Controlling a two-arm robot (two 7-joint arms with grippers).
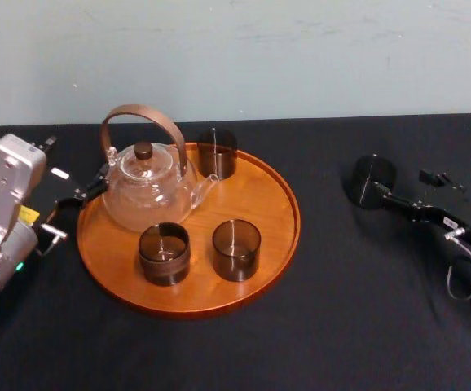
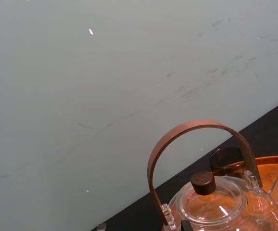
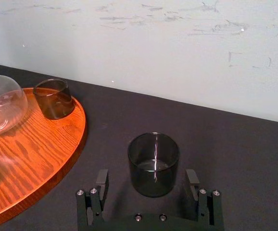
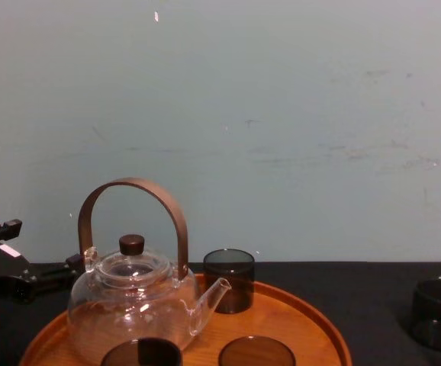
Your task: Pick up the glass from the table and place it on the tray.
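Step in hand, by judgement: grasp approach; the glass is not yet held.

- The right gripper (image 3: 147,179) is set low over the table (image 3: 235,159), jaws wide open and holding nothing.
- The glass (image 3: 153,163) stands upright on the table between the two fingers (image 3: 102,179), with a gap on each side. It is well apart from the tray (image 1: 260,195), on the robot's right.
- The fingertips are seen to reach only the near part of the glass wall.

Advice for the grasp:
- The gripper should be advanced slightly, so that the widest part of the glass is spanned.
- The gaps should be evened before closing, or the glass may be pushed aside.
- The wall is smooth; a gentle close and a straight lift are advised.
- The bare right side of the tray is judged the safest target.

On the tray are noted three glasses (image 1: 164,252) and a teapot (image 1: 147,187). The left gripper (image 1: 85,194) is parked just beside the tray's left rim; it is open.

Writing: none can be read. A yellow label (image 1: 28,213) on the left arm is too small to make out.
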